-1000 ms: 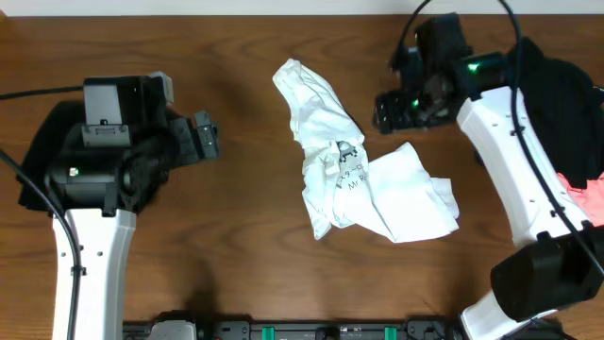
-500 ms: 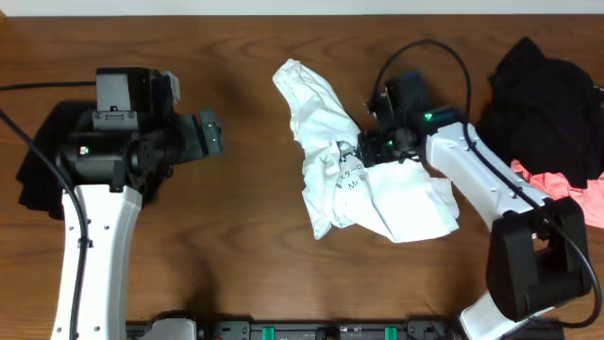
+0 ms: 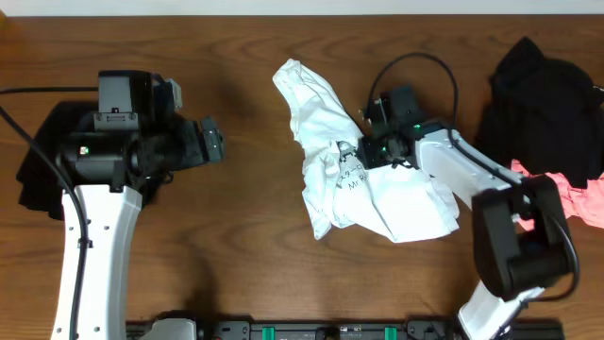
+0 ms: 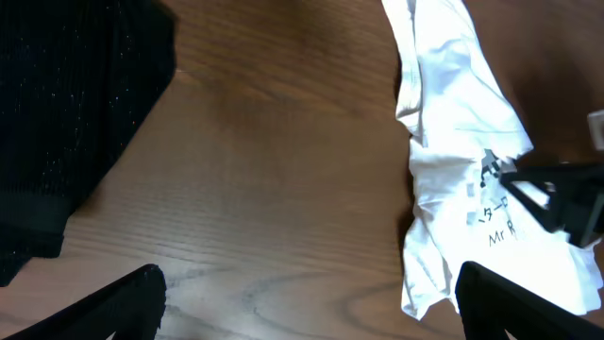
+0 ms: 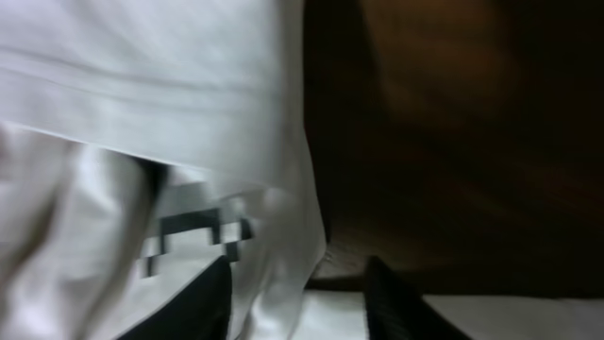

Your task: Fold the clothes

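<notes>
Clothes lie in three places on the brown wooden worktop (image 3: 236, 255). The white T-shirt (image 3: 377, 203) is crumpled at the middle, one part trailing toward the far edge. A black garment (image 3: 543, 104) is heaped far right with a pink one (image 3: 576, 194) beside it. Another dark garment (image 3: 38, 161) sits under the left arm.

A second ago the right arm was higher up. Now the right gripper (image 3: 357, 149) is down on the shirt, by its pixel print (image 3: 347, 162). In the wrist view its jaws are parted, a fold of white cloth between the fingers (image 5: 189, 302); they do not look clamped. The left gripper (image 3: 212, 142) has shifted slightly toward the shirt and is spread wide over bare wood.

Open worktop separates the left gripper from the shirt, and a broad bare band runs in front of the shirt to the near edge. The shirt's top fold lies near the far edge, beyond which only a pale strip shows.
</notes>
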